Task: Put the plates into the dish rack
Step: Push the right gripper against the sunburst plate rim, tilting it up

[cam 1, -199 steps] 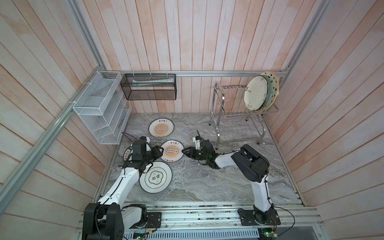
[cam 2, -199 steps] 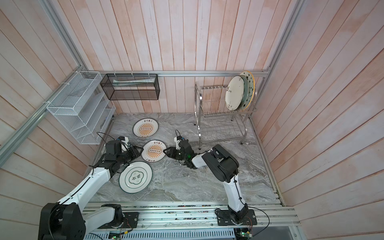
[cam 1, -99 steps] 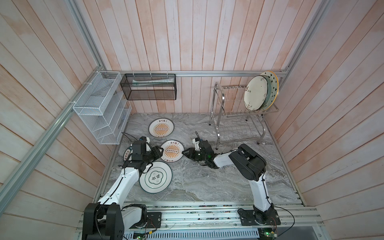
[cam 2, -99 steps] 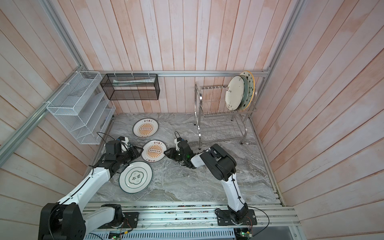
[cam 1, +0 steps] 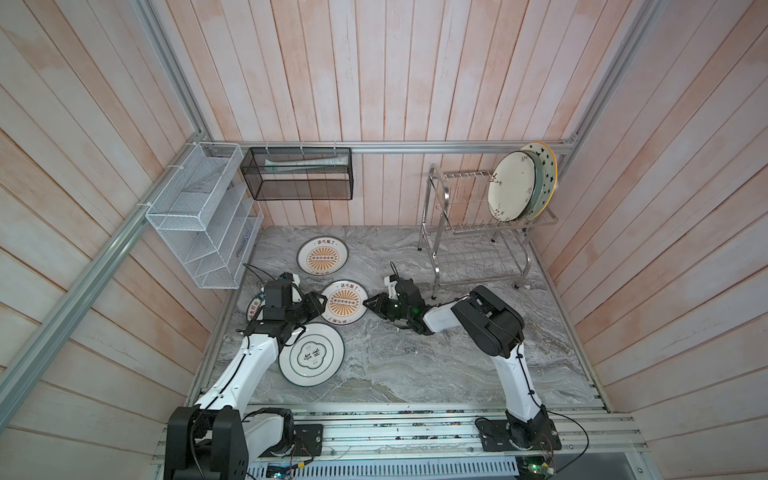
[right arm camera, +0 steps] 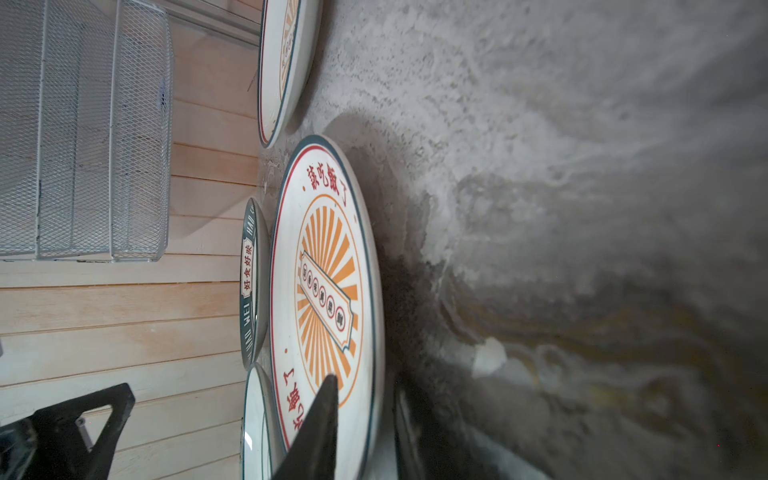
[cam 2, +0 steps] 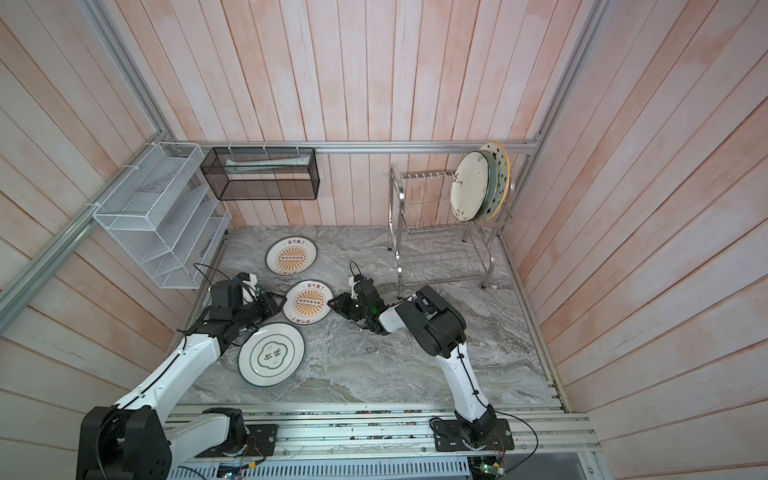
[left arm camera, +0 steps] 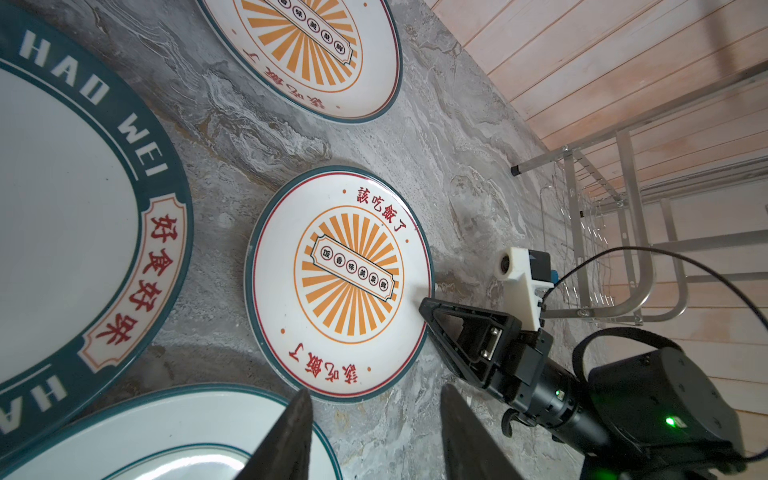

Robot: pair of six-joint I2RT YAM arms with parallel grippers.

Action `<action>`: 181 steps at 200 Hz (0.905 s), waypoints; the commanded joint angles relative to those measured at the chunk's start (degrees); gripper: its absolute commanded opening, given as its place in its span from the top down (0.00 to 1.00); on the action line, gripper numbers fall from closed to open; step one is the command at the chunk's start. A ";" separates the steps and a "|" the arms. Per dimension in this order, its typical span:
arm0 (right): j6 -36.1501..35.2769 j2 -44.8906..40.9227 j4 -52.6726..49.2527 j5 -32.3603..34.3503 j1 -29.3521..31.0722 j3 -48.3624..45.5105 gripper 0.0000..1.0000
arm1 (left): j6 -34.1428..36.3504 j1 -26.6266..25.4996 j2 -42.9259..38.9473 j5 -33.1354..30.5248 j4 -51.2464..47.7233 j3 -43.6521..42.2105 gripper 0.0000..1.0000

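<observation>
Marble tabletop (cam 1: 415, 353) carries four plates lying flat. The dish rack (cam 1: 478, 232) stands at the far right with three plates (cam 1: 511, 187) already upright in its upper tier.

Change over the last second: the right gripper (cam 1: 368, 302) has advanced left to the right rim of the near sunburst plate (cam 1: 344, 302), and its jaws have narrowed. The pick of the fourth plate appears to be under way; no lift is evident.

Position of plate relative to jaws: in the right wrist view one finger (right arm camera: 324, 415) lies over the plate's decorated face and the other sits below the rim, against the tabletop. The rim is therefore between the jaws. Whether they already clamp it cannot be told.

The left gripper (left arm camera: 374, 390) waits with jaws apart and empty, just beside the same plate's left rim and above the far edge of the green-ringed plate (cam 1: 311, 353).

Remaining on the tabletop: the far sunburst plate (cam 1: 323, 256) and the lettered plate (cam 1: 254, 305), the latter partly hidden under the left arm.
</observation>
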 commanded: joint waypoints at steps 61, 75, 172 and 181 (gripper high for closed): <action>1.64 2.13 2.26 -2.00 -0.54 0.60 0.90 | 0.69 0.30 -0.10 0.92 0.02 1.24 0.49; 1.77 2.09 2.67 -2.38 -0.60 0.55 0.94 | 0.69 0.30 -0.21 1.03 0.01 1.17 0.49; 1.82 -5.83 6.04 0.05 -4.00 -8.29 1.00 | -0.48 0.29 0.90 3.43 3.19 -0.34 0.49; 1.82 -6.90 6.45 0.27 -4.53 -9.59 1.00 | -1.15 0.26 1.40 4.11 4.39 -0.82 0.49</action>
